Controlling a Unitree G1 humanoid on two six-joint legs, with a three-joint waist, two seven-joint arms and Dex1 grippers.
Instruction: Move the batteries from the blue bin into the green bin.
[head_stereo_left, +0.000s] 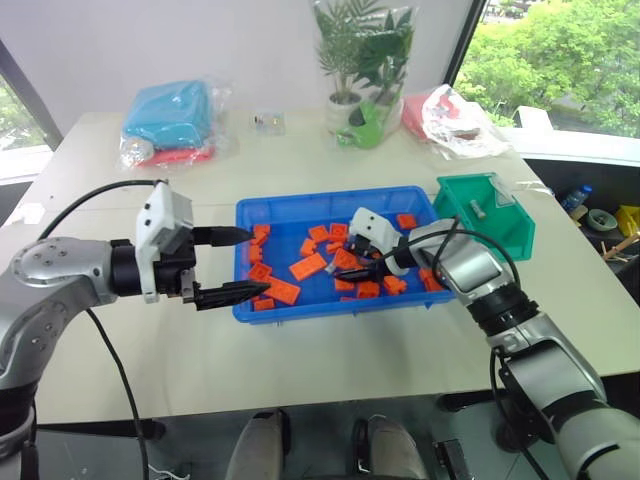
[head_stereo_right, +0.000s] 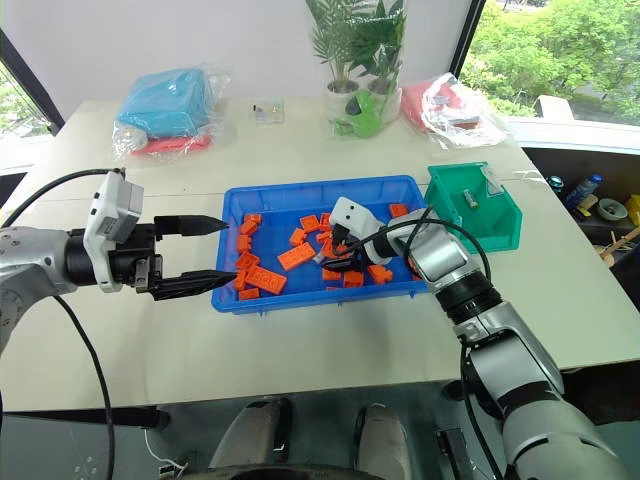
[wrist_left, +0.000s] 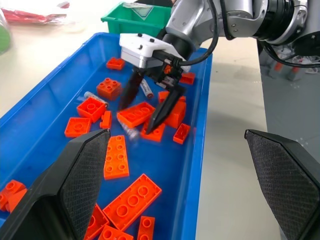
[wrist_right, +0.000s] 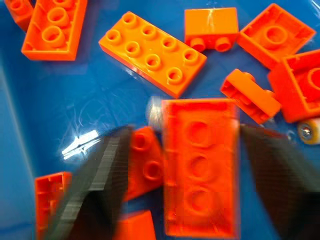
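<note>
Pale tabletop held the blue bin (head_stereo_left: 330, 208); right gripper (wrist_left: 148, 111) straddled orange bricks (wrist_left: 136, 113), jaws apart, empty. Risk: pinching a brick instead of the batteries (wrist_left: 94, 96).

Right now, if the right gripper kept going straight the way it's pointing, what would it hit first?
Most likely the long orange brick lying between its open jaws on the floor of the blue bin. The right gripper angles down at it; a battery peeks out just beyond the brick. Depth is uncertain.
</note>
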